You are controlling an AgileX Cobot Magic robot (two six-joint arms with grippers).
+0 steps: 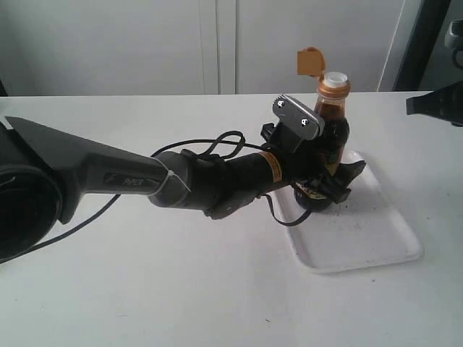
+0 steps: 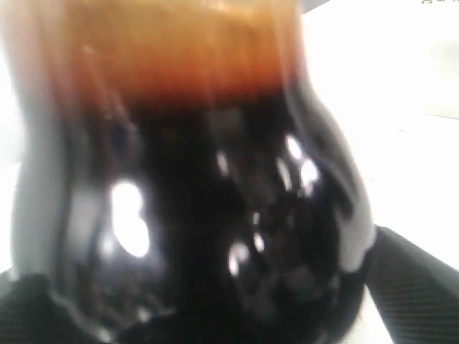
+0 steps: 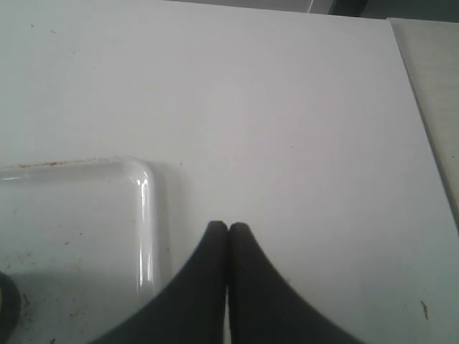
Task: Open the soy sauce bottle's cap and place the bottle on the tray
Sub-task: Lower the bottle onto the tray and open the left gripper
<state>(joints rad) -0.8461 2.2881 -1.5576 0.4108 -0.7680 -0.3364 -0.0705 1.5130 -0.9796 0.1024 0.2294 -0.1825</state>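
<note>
The soy sauce bottle (image 1: 332,124) stands upright over the far left part of the white tray (image 1: 369,242). Its golden-brown cap (image 1: 311,61) is flipped open and stands up beside the white spout (image 1: 333,76). My left gripper (image 1: 323,186) is open around the bottle's lower body; I cannot tell whether the base touches the tray. In the left wrist view the dark bottle (image 2: 215,215) fills the picture, blurred, with one black finger (image 2: 419,287) at its side. My right gripper (image 3: 228,228) is shut on nothing, hovering beside a corner of the tray (image 3: 141,183).
The white table (image 1: 181,289) spreads around the tray. The left arm (image 1: 181,181) and its black cable (image 1: 217,141) stretch across the middle. The right arm's dark end (image 1: 438,107) shows at the right edge. A wall and cabinet doors stand behind.
</note>
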